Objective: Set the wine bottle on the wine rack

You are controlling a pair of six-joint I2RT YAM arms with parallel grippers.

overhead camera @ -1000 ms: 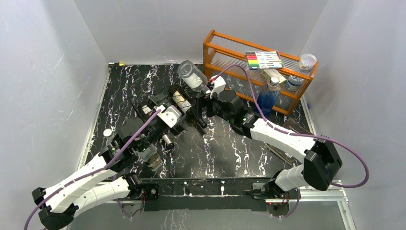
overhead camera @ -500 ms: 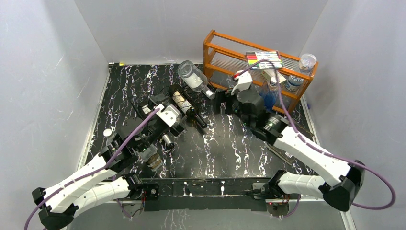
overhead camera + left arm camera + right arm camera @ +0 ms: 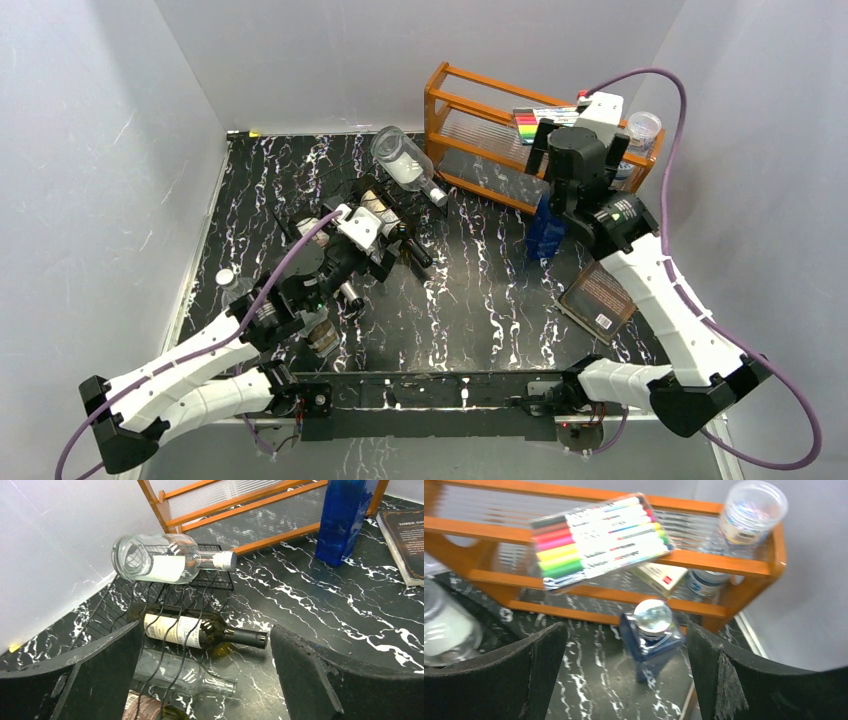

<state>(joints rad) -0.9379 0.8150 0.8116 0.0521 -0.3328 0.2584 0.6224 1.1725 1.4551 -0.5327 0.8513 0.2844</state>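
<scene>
Black wire forms the wine rack, which sits on the marble-patterned table near the back wall, left of the orange shelf. The dark wine bottle lies on its side in the rack, label up, with its neck poking out toward the right. A clear bottle with a white label rests across the top wires, and a 2nd clear bottle lies lower, nearer the camera. The left gripper hangs just in front of the rack, its jaws wide apart and holding nothing. The right gripper hovers above a blue bottle standing upright just in front of the shelf; its jaws are also spread and empty. A pack of markers lies on the shelf's top tier.
</scene>
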